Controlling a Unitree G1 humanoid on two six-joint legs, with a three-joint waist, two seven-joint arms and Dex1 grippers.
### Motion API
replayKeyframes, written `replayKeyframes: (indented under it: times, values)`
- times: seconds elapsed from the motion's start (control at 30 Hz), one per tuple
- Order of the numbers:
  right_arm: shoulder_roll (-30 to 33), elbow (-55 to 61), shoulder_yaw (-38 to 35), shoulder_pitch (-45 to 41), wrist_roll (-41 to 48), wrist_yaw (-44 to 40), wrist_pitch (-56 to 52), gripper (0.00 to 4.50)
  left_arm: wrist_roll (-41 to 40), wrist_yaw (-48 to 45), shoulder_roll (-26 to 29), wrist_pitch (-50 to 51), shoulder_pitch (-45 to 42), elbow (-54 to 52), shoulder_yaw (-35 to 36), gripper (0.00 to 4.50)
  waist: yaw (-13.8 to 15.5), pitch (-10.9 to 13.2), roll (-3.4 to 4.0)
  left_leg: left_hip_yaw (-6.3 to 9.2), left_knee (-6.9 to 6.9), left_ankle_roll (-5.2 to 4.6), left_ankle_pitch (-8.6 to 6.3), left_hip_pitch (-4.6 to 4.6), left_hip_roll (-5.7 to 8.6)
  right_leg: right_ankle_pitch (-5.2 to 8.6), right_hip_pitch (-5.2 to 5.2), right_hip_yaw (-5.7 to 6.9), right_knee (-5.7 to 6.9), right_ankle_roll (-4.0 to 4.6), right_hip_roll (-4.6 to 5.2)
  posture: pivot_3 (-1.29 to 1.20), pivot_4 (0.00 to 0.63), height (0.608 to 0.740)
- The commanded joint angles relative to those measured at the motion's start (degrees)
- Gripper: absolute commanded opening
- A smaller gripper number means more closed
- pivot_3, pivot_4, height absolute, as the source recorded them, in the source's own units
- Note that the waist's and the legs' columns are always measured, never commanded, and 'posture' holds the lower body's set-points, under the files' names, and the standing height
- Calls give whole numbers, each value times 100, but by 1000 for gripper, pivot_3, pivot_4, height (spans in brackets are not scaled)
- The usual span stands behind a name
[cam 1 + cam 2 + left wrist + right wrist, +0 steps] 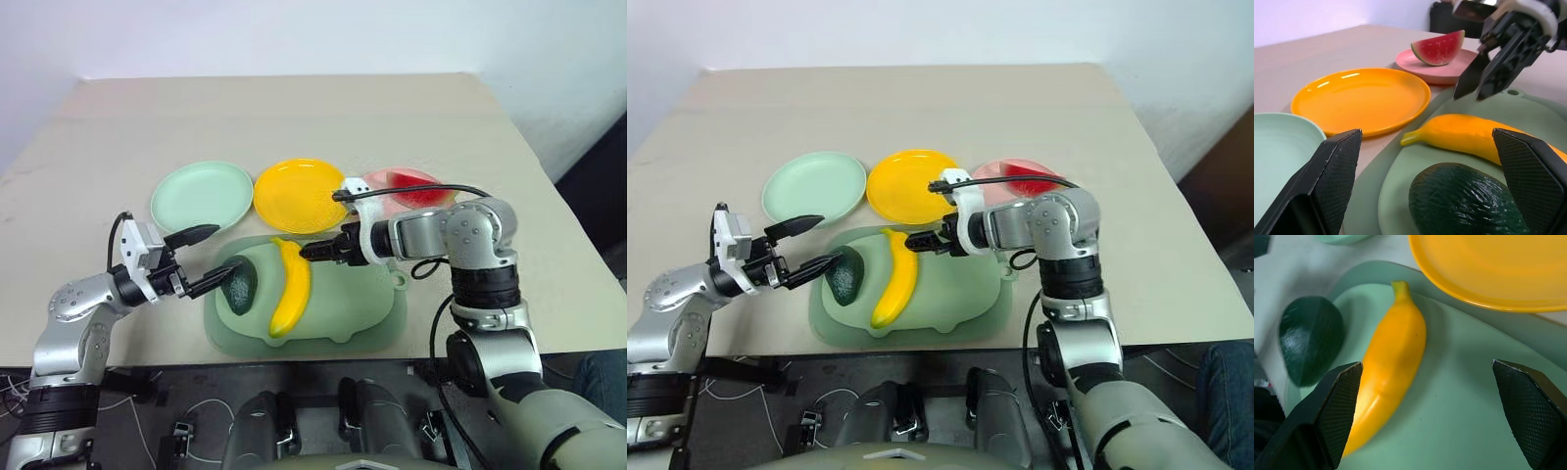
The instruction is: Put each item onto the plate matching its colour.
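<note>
The dark green avocado (238,287) and the yellow banana (290,286) lie side by side on a large green mat (362,299). The red watermelon wedge (1439,47) rests on the pink plate (385,177). The yellow plate (299,194) and the mint green plate (202,194) are bare. My left gripper (227,249) is open, level, just left of the avocado, its lower finger close to it. My right gripper (309,252) is open and tilted downward, hovering above the banana's stem end, near the yellow plate's front rim.
The three plates stand in a row behind the mat on a beige table (294,117). The mat reaches almost to the table's front edge. My right arm's black cable (411,191) arcs over the pink plate.
</note>
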State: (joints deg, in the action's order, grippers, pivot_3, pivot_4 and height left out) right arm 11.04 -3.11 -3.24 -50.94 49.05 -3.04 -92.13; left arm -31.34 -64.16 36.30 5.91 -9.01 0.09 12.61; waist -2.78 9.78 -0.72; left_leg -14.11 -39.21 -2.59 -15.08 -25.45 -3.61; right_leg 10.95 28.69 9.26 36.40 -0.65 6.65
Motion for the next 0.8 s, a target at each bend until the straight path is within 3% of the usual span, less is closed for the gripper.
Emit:
replayKeyframes:
  times: [0.03, 0.2, 0.33, 0.8]
  values:
    - [-316, -443, -272, -274, 880, 1026, -37, 4468, 35, -23, 38, -71, -59, -26, 24, 4500, -3, 0, 0, 0, 0, 0, 0, 0, 0, 0, -1, 0, 0, 0, 0, 0, 150, 696]
    - [-551, -777, -144, -478, 1949, 2087, -37, 4468, 45, 26, -23, -63, -39, -83, -28, 4500, -30, 0, 0, 0, 0, 0, 0, 0, -1, -1, 0, 0, 2, -2, -4, 0, 150, 696]
    - [-391, -982, 244, -587, 2526, 2603, -37, 4468, 51, 39, -43, -46, -44, -106, -47, 4500, -56, 0, 0, 1, 1, 0, 0, 1, -1, -1, -2, 0, 2, -2, -8, 0, 150, 696]
    - [-514, -1833, 734, -1034, 3058, 3993, -37, 4468, 14, 111, -55, 203, -180, -257, -116, 4500, -118, 0, 0, 1, 0, -1, 1, 6, -5, -2, -9, -1, 2, -5, -18, 0, 150, 696]
